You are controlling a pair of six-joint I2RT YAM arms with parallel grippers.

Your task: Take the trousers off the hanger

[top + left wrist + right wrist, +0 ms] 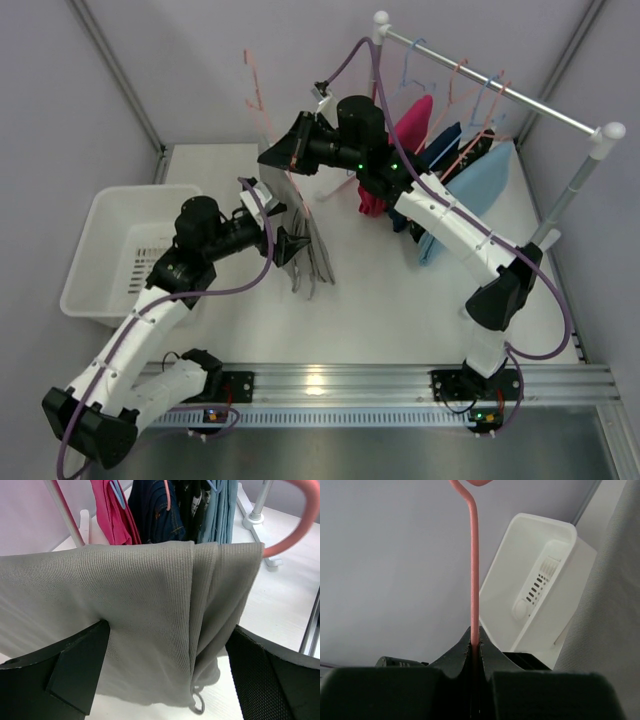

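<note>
The light grey trousers (150, 605) hang folded over the bar of a pink hanger (295, 535), held in the air over the table. My right gripper (475, 645) is shut on the hanger's thin neck (474, 580), just under the hook. From above, the grey trousers (308, 245) hang beside my left gripper (288, 245). In the left wrist view, my left gripper (170, 675) is wide open, one finger (75, 670) on each side of the cloth's lower part, not pressing it. A light sky-blue pair (480, 185) hangs on the rack.
A white bin (110, 250) stands at the left, also in the right wrist view (540, 590). At the back right, a clothes rack rail (490, 85) carries several hangers with pink (412, 125) and navy (440, 145) garments. Grey walls enclose the table.
</note>
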